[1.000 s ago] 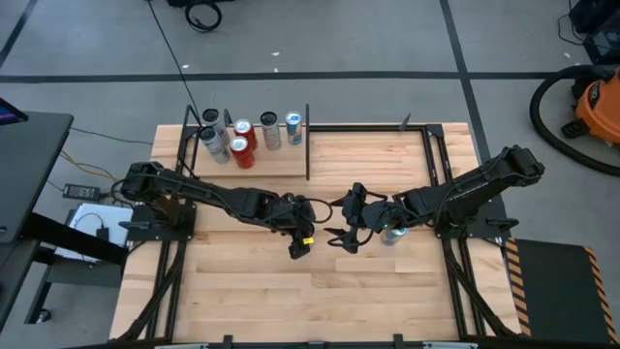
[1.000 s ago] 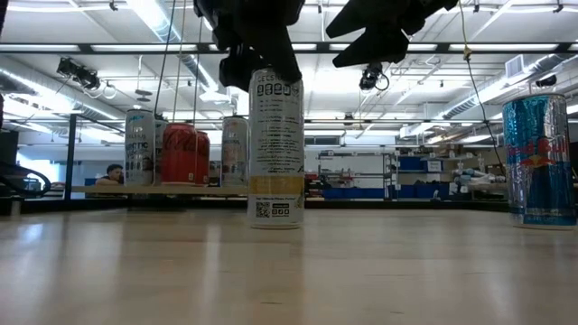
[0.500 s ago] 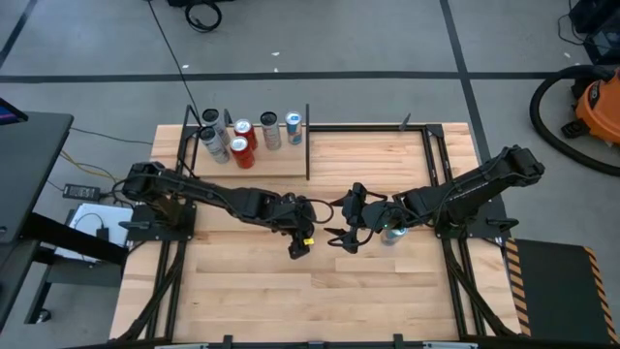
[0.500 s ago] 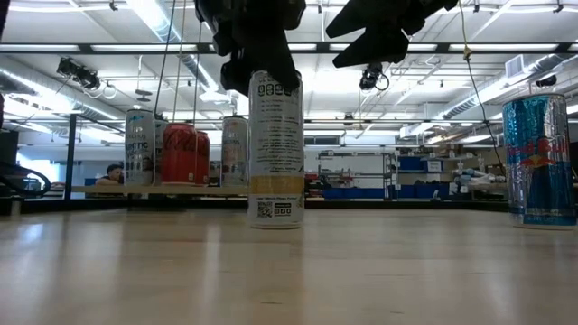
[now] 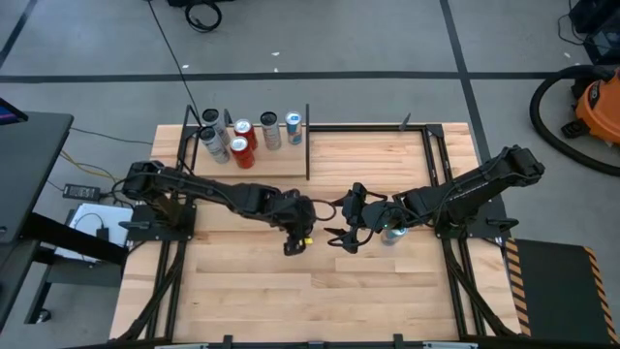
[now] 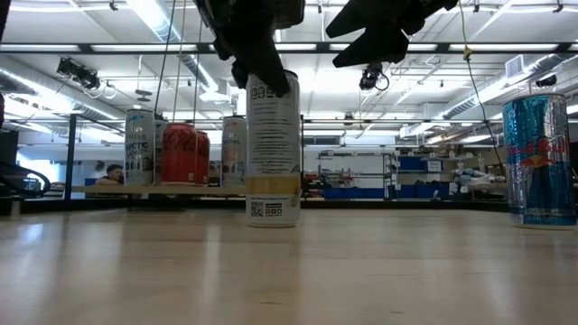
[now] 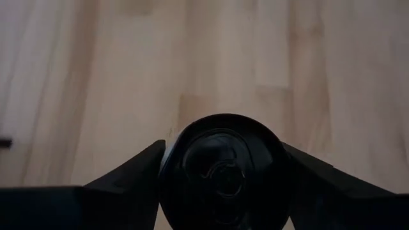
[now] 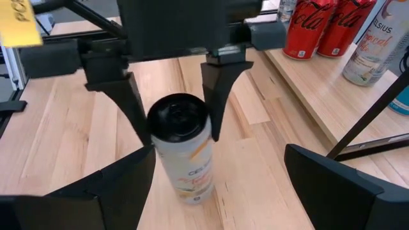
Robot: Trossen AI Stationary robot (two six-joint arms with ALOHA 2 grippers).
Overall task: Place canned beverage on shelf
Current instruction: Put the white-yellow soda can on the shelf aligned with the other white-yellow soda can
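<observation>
Two arms meet over the middle of the surface, and most of the bare wood lies toward the near edge, in front of them, with a further clear strip between the arms and the shelf at the far left corner. The shelf's pale board, framed by thin black uprights, already carries six cans, among them two red cans and three silver ones; its front part nearest the arms is bare. The tall white can stands upright on the surface at the centre, well apart from the shelf. The left end effector sits directly over it, and in the right wrist view its two dark fingers flank the can's black top, one on each side, pressed against the rim or very close to it; whether they have actually clamped I cannot tell. The left wrist view looks straight down on the dark lid between its own fingers. The right end effector hangs just beside the can with its fingers spread wide and holding nothing. A blue and silver can stands upright under the right arm, nearer the surface's right edge.
</observation>
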